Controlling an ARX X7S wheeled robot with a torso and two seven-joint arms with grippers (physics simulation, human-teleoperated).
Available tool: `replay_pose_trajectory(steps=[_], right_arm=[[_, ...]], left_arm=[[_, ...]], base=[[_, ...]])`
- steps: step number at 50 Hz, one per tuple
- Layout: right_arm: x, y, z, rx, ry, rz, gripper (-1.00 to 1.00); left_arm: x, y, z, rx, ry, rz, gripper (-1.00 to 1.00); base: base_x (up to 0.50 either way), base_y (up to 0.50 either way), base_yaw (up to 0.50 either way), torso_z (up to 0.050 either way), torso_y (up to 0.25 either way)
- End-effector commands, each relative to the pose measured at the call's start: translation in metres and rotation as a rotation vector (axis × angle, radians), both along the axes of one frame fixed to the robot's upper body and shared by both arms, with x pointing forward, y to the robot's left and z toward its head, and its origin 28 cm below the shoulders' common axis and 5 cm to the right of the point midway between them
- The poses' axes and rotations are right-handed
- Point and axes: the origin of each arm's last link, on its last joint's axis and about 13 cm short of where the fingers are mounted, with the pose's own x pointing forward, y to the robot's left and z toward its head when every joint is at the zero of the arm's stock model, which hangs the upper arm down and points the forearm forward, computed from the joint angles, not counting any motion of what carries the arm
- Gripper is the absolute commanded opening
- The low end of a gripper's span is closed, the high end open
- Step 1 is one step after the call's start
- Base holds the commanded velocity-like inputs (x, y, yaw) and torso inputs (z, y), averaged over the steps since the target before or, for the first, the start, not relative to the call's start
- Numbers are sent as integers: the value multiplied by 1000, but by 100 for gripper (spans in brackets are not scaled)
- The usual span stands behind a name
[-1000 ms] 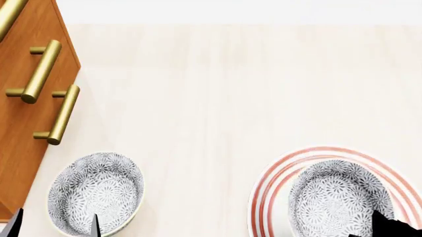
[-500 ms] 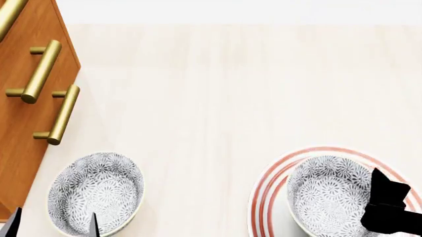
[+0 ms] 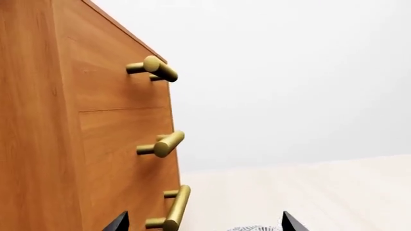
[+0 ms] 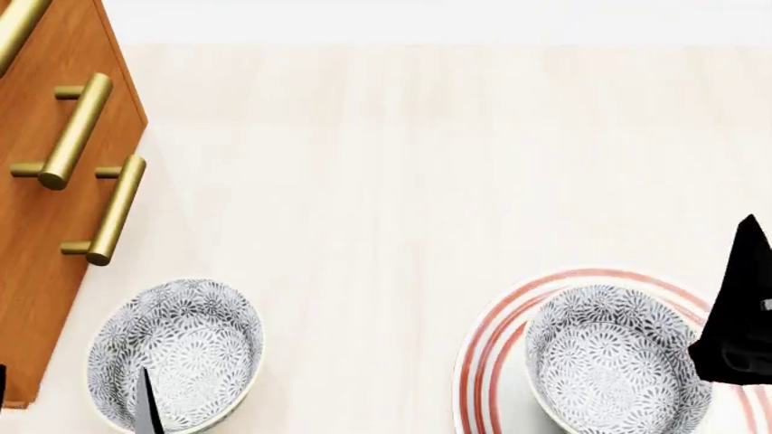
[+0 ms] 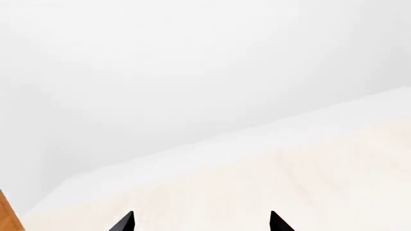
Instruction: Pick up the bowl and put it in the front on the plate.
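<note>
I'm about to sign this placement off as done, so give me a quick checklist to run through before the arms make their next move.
1. Bowl sits inside the plate rings: ok.
2. Bowl upright, not tipped: ok.
3. Right gripper open, holding nothing: ok, fingertips apart in the right wrist view.
4. Right gripper clear of the bowl: cannot tell, its dark shape overlaps the bowl's far edge in the head view.
5. Left gripper open and empty: ok.
6. Second bowl beside the cabinet undisturbed and upright: ok.
</note>
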Motion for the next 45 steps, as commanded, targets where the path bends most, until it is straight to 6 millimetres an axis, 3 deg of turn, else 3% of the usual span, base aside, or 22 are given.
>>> replay_pose_trajectory(steps=[1,2,3,4,7,16,32,37,42,45], right_arm=[[-30,10,-62,103,-256,-409,100],[-22,1,-62,66,-328,-609,100],[-19,-6,-53,5,-426,-667,100],[-16,2,-67,-17,-439,-666,100],[-9,16,-78,-61,-447,-679,100],[-11,20,-96,-145,-449,-760,100],[-8,20,-88,-130,-448,-807,100],[-8,20,-75,-115,-499,-810,100],[-2,21,-85,-110,-470,-821,100],[-1,18,-79,-101,-509,-857,100]], left_arm=[[11,13,18,-36,-75,95,100],[12,18,20,-34,-100,125,100],[12,19,20,-29,-109,132,100],[11,26,22,-20,-139,167,100],[6,34,20,2,-158,200,100],[10,65,6,39,-194,365,100],[13,73,21,42,-264,426,100],[18,82,36,24,-306,484,100],[24,83,41,30,-318,498,100],[24,87,51,27,-361,529,100]], base=[[0,0,0,0,0],[0,0,0,0,0],[0,0,0,0,0],[0,0,0,0,0],[0,0,0,0,0],[0,0,0,0,0],[0,0,0,0,0],[0,0,0,0,0],[0,0,0,0,0],[0,0,0,0,0]])
